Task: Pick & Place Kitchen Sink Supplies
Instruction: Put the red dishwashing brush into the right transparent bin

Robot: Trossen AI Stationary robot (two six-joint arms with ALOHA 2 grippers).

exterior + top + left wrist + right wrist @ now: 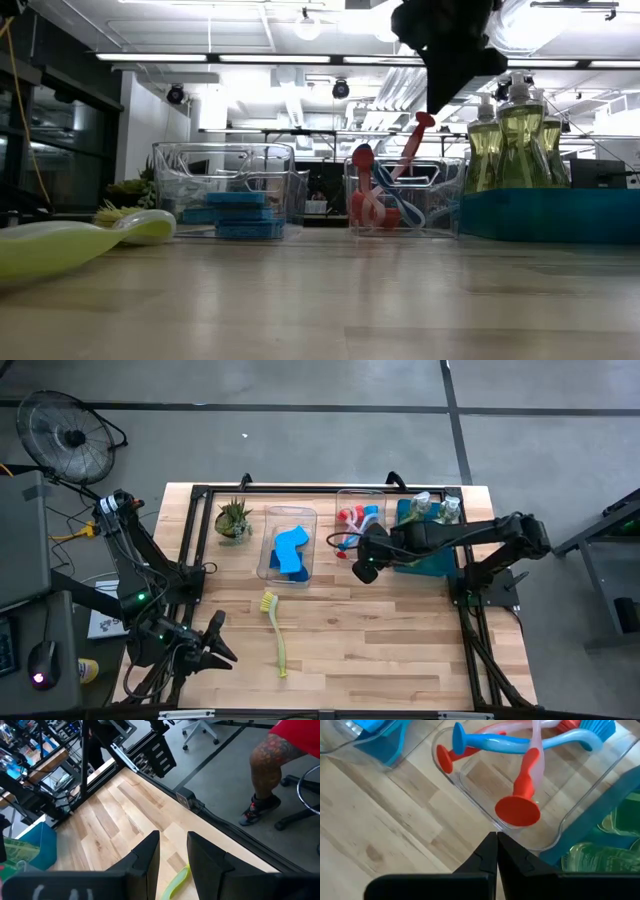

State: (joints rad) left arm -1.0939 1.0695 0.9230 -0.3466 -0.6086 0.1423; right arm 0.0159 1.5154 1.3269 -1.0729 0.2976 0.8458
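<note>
Right pincer (366, 570) hangs above the near edge of the clear brush bin (362, 535), fingers pressed fully together, gripping nothing. Red-handled brush (526, 785) leans inside that bin, round suction-cup end up at the rim; blue-handled brush (520, 742) lies across it. Bin walls are clear hard plastic with rounded corners.

Left pincer (214, 643) waits at the tabletop's near-left corner, fingers a narrow gap apart, empty.

Yellow-green brush (275, 635) lies flat on bare wood mid-tabletop, bristle head toward the bins, slim curved handle toward the near edge, well apart from both pincers. Blue sponges (291, 550) are stacked in the second clear bin (287, 543). Soap bottles (512, 135), clear with yellowish-green liquid and pump tops, stand in the teal bin (550, 215) at the far-right edge. Spiky potted plant (234, 520) sits far-left. The front half of the light plank tabletop (380, 650) is open.
</note>
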